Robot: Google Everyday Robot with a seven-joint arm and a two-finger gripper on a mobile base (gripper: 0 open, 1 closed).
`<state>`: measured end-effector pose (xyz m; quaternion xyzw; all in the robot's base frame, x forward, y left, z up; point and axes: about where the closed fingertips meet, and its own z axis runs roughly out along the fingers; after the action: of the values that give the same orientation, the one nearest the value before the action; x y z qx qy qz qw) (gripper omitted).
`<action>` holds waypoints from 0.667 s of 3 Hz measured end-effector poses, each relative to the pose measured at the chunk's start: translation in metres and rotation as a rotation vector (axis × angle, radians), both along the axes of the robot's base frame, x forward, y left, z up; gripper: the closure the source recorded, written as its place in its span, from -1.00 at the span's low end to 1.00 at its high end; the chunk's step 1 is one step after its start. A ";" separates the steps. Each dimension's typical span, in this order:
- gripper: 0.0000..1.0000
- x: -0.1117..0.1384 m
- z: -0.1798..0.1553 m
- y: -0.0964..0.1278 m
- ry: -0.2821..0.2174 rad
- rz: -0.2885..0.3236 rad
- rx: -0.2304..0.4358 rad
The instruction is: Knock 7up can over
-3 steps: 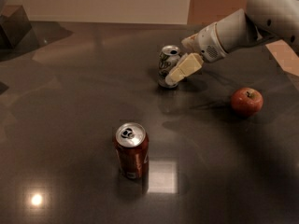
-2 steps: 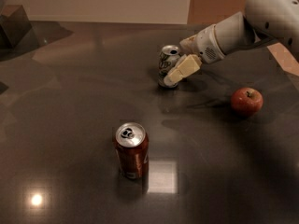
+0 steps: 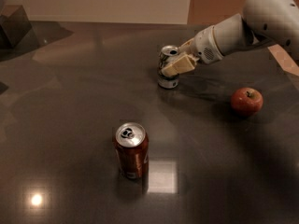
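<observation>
At the 7up can (image 3: 167, 55) (partly hidden), the hand (image 3: 176, 65).

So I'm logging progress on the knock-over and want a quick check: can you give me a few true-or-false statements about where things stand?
1. The 7up can stands on its base on the table. True.
2. The gripper is at the reddish-brown can. False: it is up against the 7up can, reaching in from the right of the picture.
3. The apple lies left of the reddish-brown can. False: it lies at the right of the picture, below the arm.
4. The reddish-brown can stands upright, nearer the camera than the 7up can. True.
</observation>
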<state>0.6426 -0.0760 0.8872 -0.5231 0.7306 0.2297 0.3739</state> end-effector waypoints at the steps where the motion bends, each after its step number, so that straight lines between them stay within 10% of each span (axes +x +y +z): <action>1: 0.28 -0.003 0.011 0.002 -0.007 0.014 0.015; 2: 0.76 -0.012 0.028 0.005 -0.032 0.044 -0.002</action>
<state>0.6302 -0.0708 0.9157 -0.5430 0.7130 0.2291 0.3798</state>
